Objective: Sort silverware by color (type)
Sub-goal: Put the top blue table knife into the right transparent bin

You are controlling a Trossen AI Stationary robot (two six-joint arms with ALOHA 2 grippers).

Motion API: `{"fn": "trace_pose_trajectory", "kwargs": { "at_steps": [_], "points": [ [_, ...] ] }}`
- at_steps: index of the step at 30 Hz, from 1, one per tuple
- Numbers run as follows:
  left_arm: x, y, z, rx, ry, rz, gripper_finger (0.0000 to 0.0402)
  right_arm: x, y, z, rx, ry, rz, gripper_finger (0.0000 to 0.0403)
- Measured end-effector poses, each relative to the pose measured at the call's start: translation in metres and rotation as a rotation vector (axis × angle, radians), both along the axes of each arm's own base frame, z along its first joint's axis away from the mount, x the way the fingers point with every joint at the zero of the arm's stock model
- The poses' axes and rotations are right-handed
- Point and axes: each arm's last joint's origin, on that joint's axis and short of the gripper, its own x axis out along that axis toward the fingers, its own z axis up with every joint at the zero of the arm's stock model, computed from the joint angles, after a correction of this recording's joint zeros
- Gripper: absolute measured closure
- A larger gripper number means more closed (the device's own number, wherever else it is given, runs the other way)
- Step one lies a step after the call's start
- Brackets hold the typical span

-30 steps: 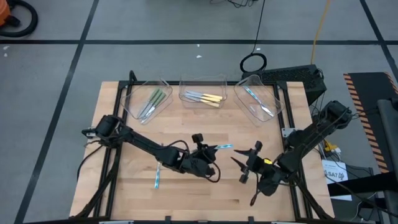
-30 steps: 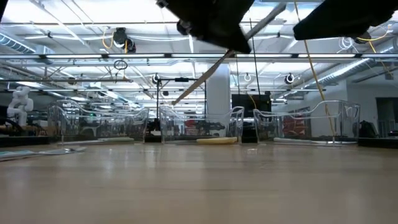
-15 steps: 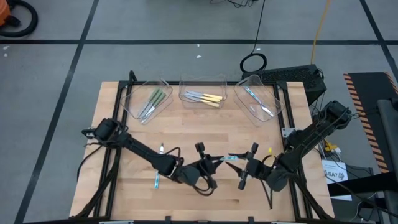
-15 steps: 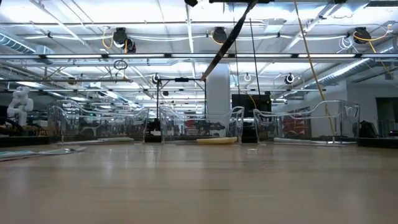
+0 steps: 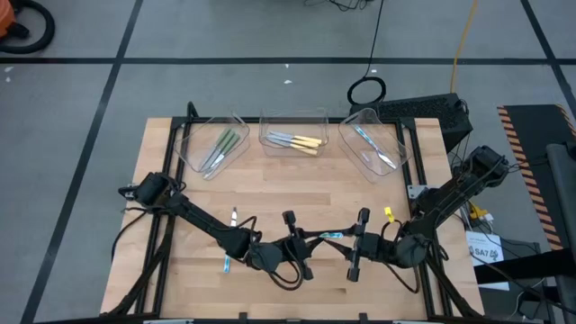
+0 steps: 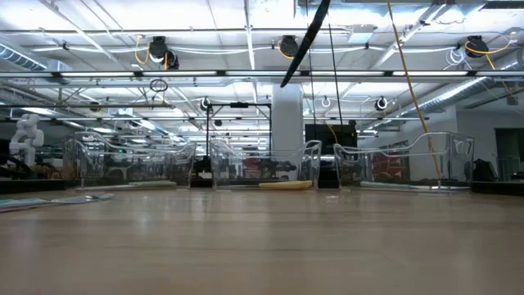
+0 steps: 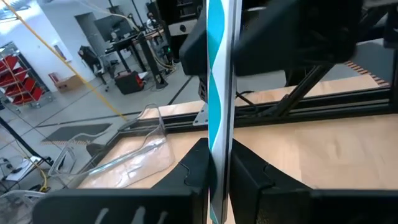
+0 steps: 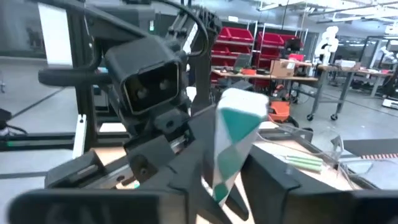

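Both arms meet high over the wooden table, on the side far from the three clear trays. The left gripper is clamped tight on a light blue utensil, which stretches across to the right gripper. The right wrist view shows its fingers flanking the utensil's other end, though I cannot tell whether they have pinched it. Another blue utensil lies flat on the table beside the left arm. Green-handled utensils sit in the left tray, yellow-handled utensils in the middle tray, blue-handled utensils in the right tray.
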Motion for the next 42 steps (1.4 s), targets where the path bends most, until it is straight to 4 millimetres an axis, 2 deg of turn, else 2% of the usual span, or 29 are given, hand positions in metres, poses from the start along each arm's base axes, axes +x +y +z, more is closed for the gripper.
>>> {"fn": "trace_pose_trajectory", "kwargs": {
  "at_steps": [4, 7, 12, 16, 19, 23, 25, 30, 35, 39, 42],
  "points": [
    [0.0, 0.001, 0.0, 0.003, 0.002, 0.005, 0.0364, 0.0, -0.001, 0.001, -0.005, -0.004, -0.03, 0.0359],
    [0.002, 0.003, -0.002, 0.04, 0.033, -0.017, 0.0352, -0.001, -0.002, 0.001, -0.027, 0.005, -0.069, 0.036],
    [0.001, 0.005, -0.006, 0.012, 0.058, 0.004, 0.0237, 0.001, -0.004, 0.006, -0.055, 0.01, -0.141, 0.036],
    [-0.006, 0.008, -0.002, -0.007, 0.097, 0.061, 0.0154, 0.005, -0.006, 0.02, -0.131, 0.035, -0.253, 0.036],
    [-0.015, 0.011, 0.003, -0.017, 0.154, 0.076, 0.0124, 0.007, -0.011, 0.038, -0.209, 0.082, -0.384, 0.036],
    [-0.028, 0.02, 0.015, -0.045, 0.212, 0.109, 0.0118, 0.008, -0.025, 0.062, -0.289, 0.12, -0.447, 0.036],
    [-0.034, 0.025, 0.018, -0.044, 0.249, 0.125, 0.0122, 0.006, -0.036, 0.074, -0.314, 0.132, -0.476, 0.036],
    [-0.044, 0.036, 0.019, -0.05, 0.329, 0.168, 0.0128, 0.0, -0.078, 0.102, -0.337, 0.166, -0.6, 0.036],
    [-0.043, 0.047, 0.016, -0.061, 0.362, 0.204, 0.0129, -0.011, -0.124, 0.121, -0.344, 0.218, -0.75, 0.036],
    [-0.04, 0.053, 0.016, -0.076, 0.367, 0.206, 0.0129, -0.019, -0.16, 0.124, -0.345, 0.247, -0.812, 0.036],
    [-0.039, 0.056, 0.016, -0.088, 0.376, 0.195, 0.0128, -0.023, -0.183, 0.115, -0.312, 0.291, -0.828, 0.036]
  ]
}}
